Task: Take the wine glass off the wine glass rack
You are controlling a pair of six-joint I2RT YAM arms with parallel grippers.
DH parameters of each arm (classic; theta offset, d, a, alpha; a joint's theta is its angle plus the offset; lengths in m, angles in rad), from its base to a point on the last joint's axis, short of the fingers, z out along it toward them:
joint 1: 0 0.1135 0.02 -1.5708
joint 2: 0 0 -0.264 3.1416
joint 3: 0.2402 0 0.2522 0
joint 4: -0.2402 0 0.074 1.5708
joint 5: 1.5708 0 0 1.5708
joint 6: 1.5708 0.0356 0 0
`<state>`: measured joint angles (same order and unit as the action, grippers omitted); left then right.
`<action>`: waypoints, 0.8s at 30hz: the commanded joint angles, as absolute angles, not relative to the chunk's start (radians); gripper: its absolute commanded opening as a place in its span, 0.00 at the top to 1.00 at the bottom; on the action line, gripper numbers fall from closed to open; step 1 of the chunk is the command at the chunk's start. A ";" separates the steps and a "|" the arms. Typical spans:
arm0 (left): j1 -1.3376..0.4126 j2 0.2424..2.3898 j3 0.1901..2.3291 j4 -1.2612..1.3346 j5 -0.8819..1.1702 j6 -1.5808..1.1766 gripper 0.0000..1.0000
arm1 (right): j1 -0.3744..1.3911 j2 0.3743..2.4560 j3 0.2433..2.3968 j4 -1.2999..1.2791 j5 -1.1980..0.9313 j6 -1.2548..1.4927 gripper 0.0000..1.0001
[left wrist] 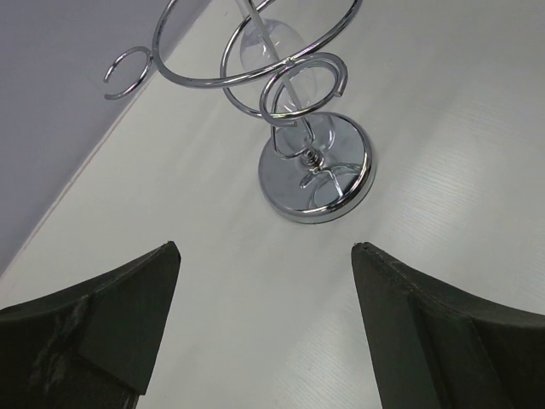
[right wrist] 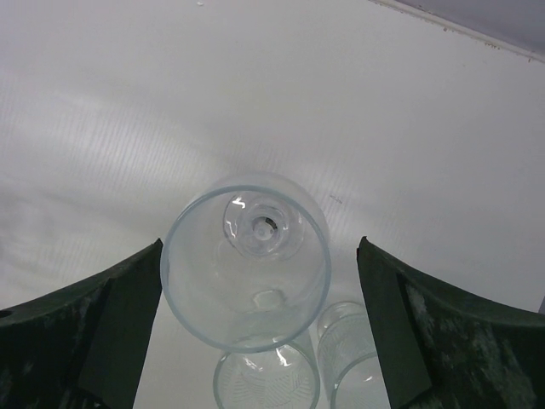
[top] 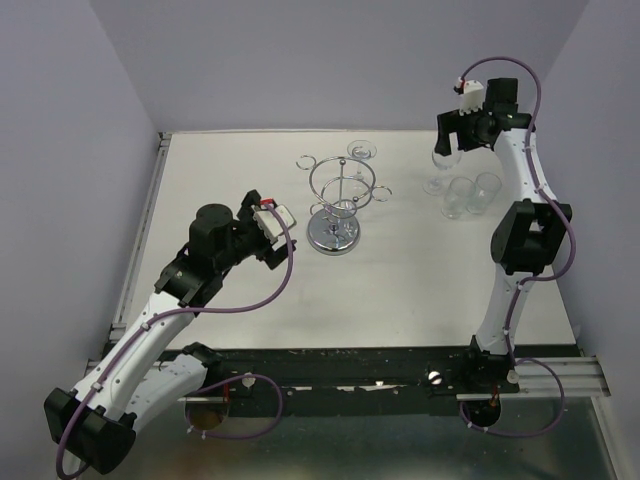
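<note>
The chrome wine glass rack (top: 334, 232) stands mid-table. One wine glass (top: 362, 152) hangs upside down from a loop on its far side. It shows through the rings in the left wrist view (left wrist: 271, 44), above the rack's round base (left wrist: 317, 170). A second wine glass (top: 439, 170) stands upright on the table at the right. My right gripper (top: 455, 133) is open just above it. In the right wrist view its bowl (right wrist: 213, 290) sits between the spread jaws of that gripper (right wrist: 260, 243), untouched. My left gripper (top: 272, 222) is open and empty, left of the rack (left wrist: 264, 247).
Two clear tumblers (top: 458, 196) (top: 486, 190) stand just right of the upright wine glass; they show in the right wrist view (right wrist: 266, 382) (right wrist: 353, 354). Walls close the table at the back and both sides.
</note>
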<state>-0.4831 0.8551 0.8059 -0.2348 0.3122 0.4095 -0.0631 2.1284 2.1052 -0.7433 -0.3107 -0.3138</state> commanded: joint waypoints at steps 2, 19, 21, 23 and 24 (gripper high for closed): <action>-0.477 0.851 0.831 -0.253 0.353 0.394 0.01 | -0.081 2.125 2.128 -0.741 -0.291 -0.261 0.00; -0.477 0.909 0.893 -0.181 0.351 0.219 0.01 | -0.049 1.666 1.866 -0.736 -0.481 -0.268 0.01; -0.477 0.934 0.916 -0.172 0.370 0.232 0.01 | -0.035 1.619 1.800 -0.736 -0.523 -0.273 0.06; -0.476 0.974 0.952 -0.193 0.388 0.238 0.01 | -0.005 1.570 1.723 -0.735 -0.531 -0.300 0.13; -0.477 1.001 0.969 -0.198 0.394 0.236 0.01 | 0.024 1.554 1.686 -0.738 -0.523 -0.328 0.17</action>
<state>-0.4831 0.9405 0.8890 -0.2119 0.3374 0.2481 -0.0391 1.5772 1.8210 -0.7155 -0.4618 -0.2623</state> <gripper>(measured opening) 0.987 0.888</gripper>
